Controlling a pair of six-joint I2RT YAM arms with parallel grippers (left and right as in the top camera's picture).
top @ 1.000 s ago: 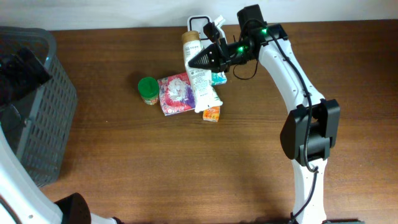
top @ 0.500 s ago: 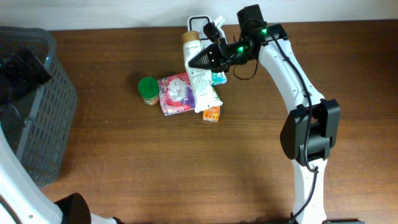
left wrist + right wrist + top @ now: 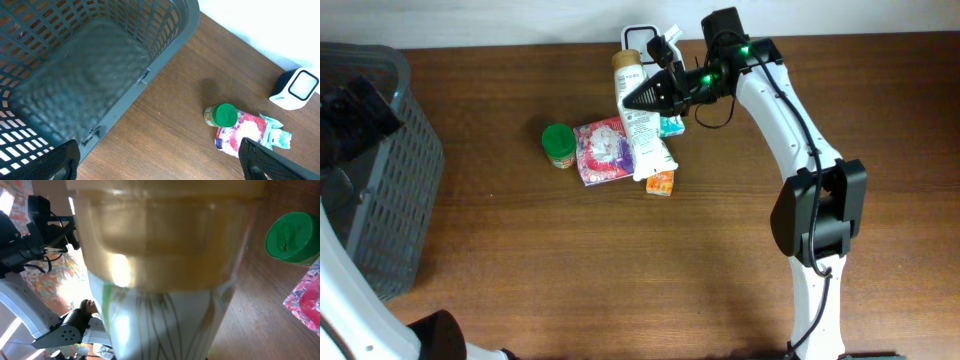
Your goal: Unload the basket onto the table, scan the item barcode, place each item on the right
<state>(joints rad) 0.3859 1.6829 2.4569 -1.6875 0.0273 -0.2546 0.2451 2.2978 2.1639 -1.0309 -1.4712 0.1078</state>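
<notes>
**Item:** white squeeze tube with a beige cap. It is held above the brown wooden table, near the far edge, with the cap toward the back wall. Its crimped end hangs above the neighbouring goods. In the right wrist view the tube fills the frame, cap uppermost and printed white body below.

**Right gripper**: black, with the jaws drawn together to a point. The tip sits over the tube's upper body, just below the cap. It holds the tube clear of the table.

**Scanner:** white box-shaped barcode scanner with a dark-rimmed window. It stands at the table's back edge, just behind the tube's cap.

**Adjacent goods:**
- pink floral packet, on the table below the tube, on the side toward the basket
- small jar with a green lid, just beside that packet
- teal packet, partly under the tube on the opposite side
- small orange carton, below the tube's crimped end

**Container:** grey plastic mesh basket, at the table's left end and well apart from the cluster.

**Left gripper**: black fingers spread wide at the two lower corners of the left wrist view, with nothing between them. It hangs above the basket's rim and the bare wood beside it.
</notes>
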